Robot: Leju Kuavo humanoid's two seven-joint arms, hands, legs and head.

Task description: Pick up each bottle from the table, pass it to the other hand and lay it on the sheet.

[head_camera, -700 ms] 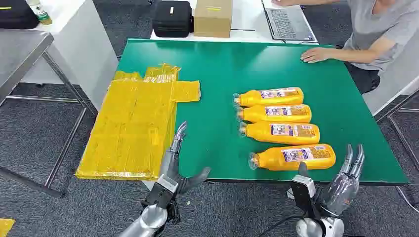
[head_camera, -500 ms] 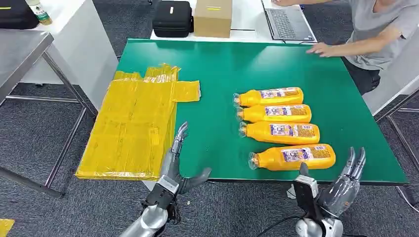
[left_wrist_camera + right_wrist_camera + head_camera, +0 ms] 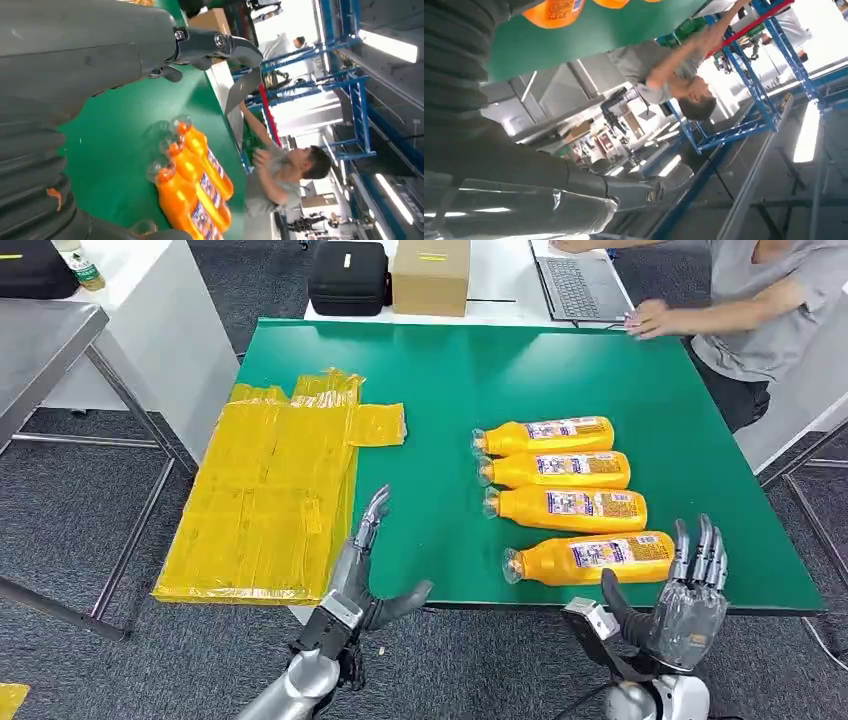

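Bottles (image 3: 560, 465) of orange liquid lying on table (image 3: 440, 390), both hands (image 3: 365, 575) (image 3: 680, 605) spread, empty

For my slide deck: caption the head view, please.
Four orange bottles await on green table; both robot hands open, yellow sheet empty.

A person in a grey shirt (image 3: 770, 310) sits at the upper right of the frame, one hand (image 3: 650, 318) beside an open laptop (image 3: 580, 285) on a white table (image 3: 500, 280) at top centre. A cardboard box (image 3: 432, 275) and a black case (image 3: 349, 277) stand side by side to the laptop's left. A steel table (image 3: 40, 350) fills the upper left corner, above grey carpet (image 3: 70, 520)
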